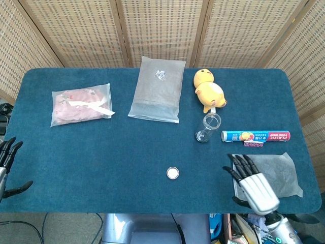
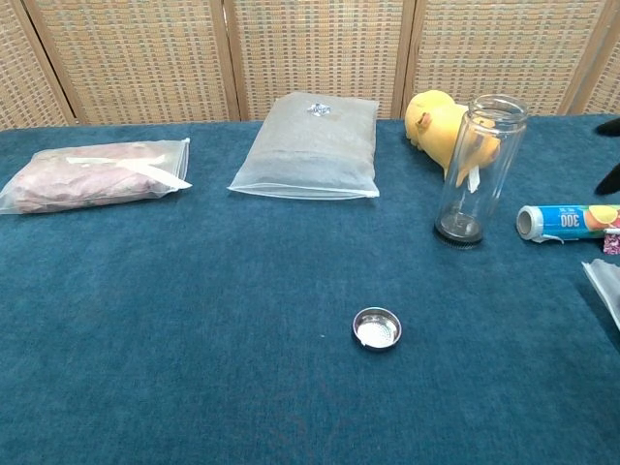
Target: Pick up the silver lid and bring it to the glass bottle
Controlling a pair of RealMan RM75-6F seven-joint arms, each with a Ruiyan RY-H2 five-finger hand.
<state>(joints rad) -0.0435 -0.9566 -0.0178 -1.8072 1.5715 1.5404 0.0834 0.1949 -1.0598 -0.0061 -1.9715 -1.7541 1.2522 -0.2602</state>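
The silver lid [image 1: 172, 173] [image 2: 377, 327] lies alone on the blue table, near the front middle. The glass bottle [image 1: 208, 127] [image 2: 477, 170] stands upright and uncapped to the lid's back right, in front of the yellow plush. My right hand [image 1: 252, 180] hovers over the front right of the table, fingers spread, holding nothing, well to the right of the lid. Only dark fingertips [image 2: 610, 155] of it show at the chest view's right edge. My left hand [image 1: 7, 161] hangs open off the table's front left edge, far from the lid.
A yellow plush duck [image 1: 208, 91] sits behind the bottle, a plastic wrap roll [image 1: 255, 136] lies to its right. A translucent bag [image 1: 271, 173] lies under my right hand. A grey packet [image 1: 157, 89] and a pink packet [image 1: 80, 105] lie at the back.
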